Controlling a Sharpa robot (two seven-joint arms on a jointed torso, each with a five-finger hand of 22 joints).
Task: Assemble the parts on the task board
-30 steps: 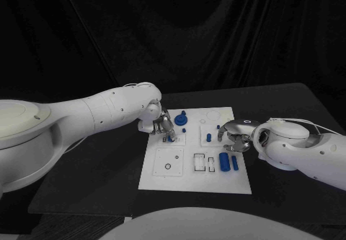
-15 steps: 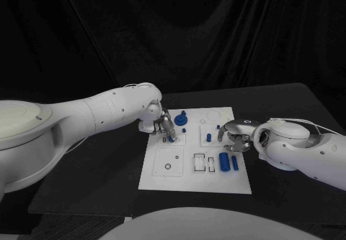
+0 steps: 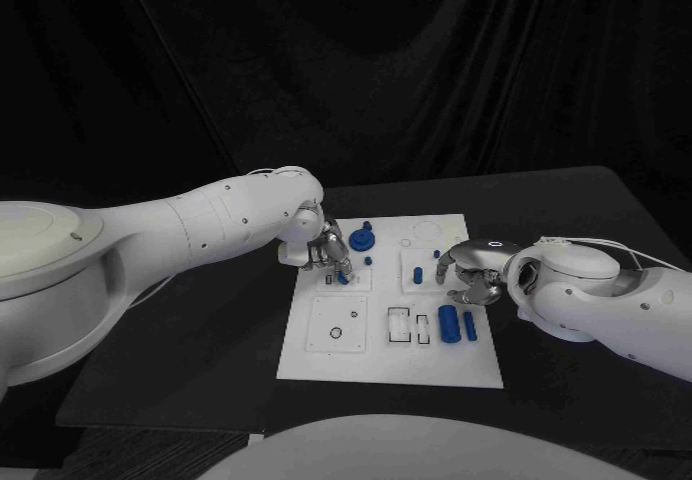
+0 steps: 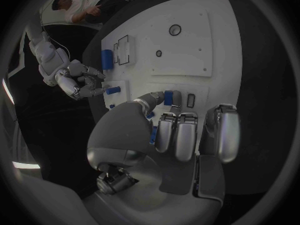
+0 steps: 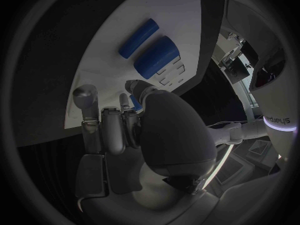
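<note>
The left hand (image 3: 326,255) is hanging over the far left part of the task board (image 3: 361,362). Its fingers (image 4: 176,135) are curling down together, and the wrist view shows a small blue part (image 4: 168,97) sitting between the thumb and a finger, right at the board. It looks pinched there, just beside a small dark slot (image 4: 190,100) in the board.

The right hand (image 3: 473,277) is sitting over the right side of the board, near its edge. Its fingers (image 5: 114,127) are curling in close. A little bit of blue (image 5: 135,102) is peeking out by its fingertips, but the hand is not holding it or touching it.

The board is lying flat in the middle of the black table (image 3: 188,350). A blue gear-shaped part (image 3: 361,240) is sitting on the far end of the board, close to the left hand. A small blue peg (image 3: 417,275) is standing between the two hands. A fat blue cylinder (image 3: 449,324) is lying on the right side of the board, and a thin blue rod (image 3: 469,324) is lying just beside it, nearer the edge. Both are lying near the right hand. The near left part of the board is showing a square plate with a small round hole (image 3: 336,333).
</note>
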